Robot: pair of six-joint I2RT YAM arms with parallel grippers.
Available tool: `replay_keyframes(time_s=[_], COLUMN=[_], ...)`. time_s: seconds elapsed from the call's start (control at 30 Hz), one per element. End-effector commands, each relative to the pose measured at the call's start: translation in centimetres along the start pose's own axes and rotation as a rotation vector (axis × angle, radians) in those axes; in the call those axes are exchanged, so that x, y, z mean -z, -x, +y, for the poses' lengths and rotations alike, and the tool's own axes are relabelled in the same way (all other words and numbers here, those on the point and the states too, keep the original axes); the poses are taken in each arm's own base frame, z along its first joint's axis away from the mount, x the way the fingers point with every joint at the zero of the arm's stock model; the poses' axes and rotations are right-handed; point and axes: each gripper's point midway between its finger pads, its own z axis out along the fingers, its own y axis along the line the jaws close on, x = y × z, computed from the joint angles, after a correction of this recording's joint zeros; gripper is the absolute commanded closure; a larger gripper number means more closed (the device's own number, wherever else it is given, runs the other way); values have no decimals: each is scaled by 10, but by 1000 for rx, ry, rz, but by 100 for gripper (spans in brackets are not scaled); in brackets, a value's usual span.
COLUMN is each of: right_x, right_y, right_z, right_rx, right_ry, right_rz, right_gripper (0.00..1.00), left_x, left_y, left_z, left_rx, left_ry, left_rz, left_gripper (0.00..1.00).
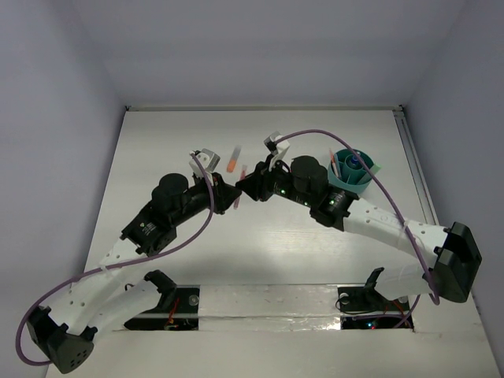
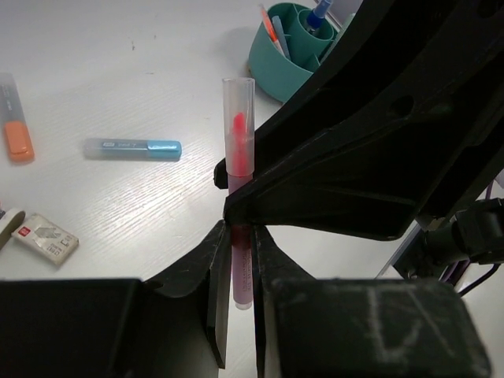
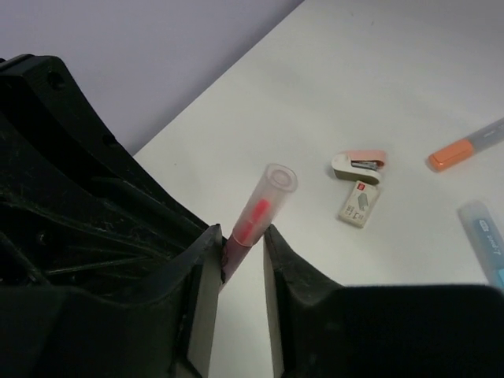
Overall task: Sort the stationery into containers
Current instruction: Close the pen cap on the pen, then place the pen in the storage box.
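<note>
**Colours on the white table**

The table is white with faint wood lines. The pen is pink-red with a see-through cap. The marker is grey with an orange end. The highlighter is grey with a light blue cap. The cup is teal, darker inside. The eraser is white with a small red mark. The stapler-shaped thing is pink and cream. The left gripper and right gripper are black. The left arm and right arm are black and white. The cable is purple. The walls are pale lilac.
</note>
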Motion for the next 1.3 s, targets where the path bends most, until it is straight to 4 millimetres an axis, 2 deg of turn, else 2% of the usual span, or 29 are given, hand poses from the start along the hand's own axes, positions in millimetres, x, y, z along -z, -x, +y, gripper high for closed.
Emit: replay_keyframes(time_s=[0.0,0.07,0.1,0.17,0.23,0.27,0.3,0.37,0.4,0.43,0.5,0.53,0.6,0.63,0.7,0.73,0.8,0.87,0.97,1.1,1.27], right_x=[4,3,3,3,5,5,6,8,9,9,14,18,28,36,50,61,75,99,128,164,182], right_y=[-61,-57,-57,-56,-52,-52,-47,-38,-32,-28,-19,-11,-1,7,17,19,22,24,26,36,46], right_z=[-9,-7,-6,-6,-9,-11,-18,-24,-36,-44,-61,-82,-102,-123,-147,-170,-193,-228,-262,-294,-311], right_rx=[-22,-30,-40,-43,-43,-41,-45,-50,-56,-63,-80,-92,-105,-113,-120,-132,-126,-123,-103,-35,52], right_ry=[-28,-21,-18,-19,-38,-50,-74,-88,-112,-130,-170,-222,-286,-350,-431,-509,-608,-773,-937,-1128,-1245], right_rz=[183,161,156,144,128,124,111,84,70,61,32,4,-36,-68,-112,-136,-169,-213,-262,-308,-296], right_gripper=[72,79,88,96,100,100,100,100,100,100,100,100,100,100,100,100,100,100,100,100,100], left_x=[13,12,11,12,13,13,12,12,12,11,13,14,17,21,25,29,35,38,46,55,55], left_y=[87,85,84,85,86,85,84,84,83,82,82,81,80,81,80,78,81,76,74,70,60], left_z=[-44,-44,-45,-45,-45,-45,-46,-48,-50,-51,-55,-55,-56,-57,-59,-58,-58,-55,-48,-39,-33], left_rx=[-50,-49,-48,-44,-42,-42,-41,-44,-46,-45,-55,-56,-61,-64,-69,-74,-85,-100,-129,-149,-150], left_ry=[-173,-180,-186,-185,-184,-185,-193,-205,-216,-220,-237,-239,-240,-241,-248,-242,-233,-214,-174,-130,-112], left_rz=[-321,-318,-315,-319,-327,-327,-320,-317,-312,-305,-298,-296,-288,-290,-281,-274,-281,-261,-253,-283,-260], left_gripper=[100,100,100,100,98,91,75,62,53,49,43,39,34,34,31,31,30,30,30,30,30])
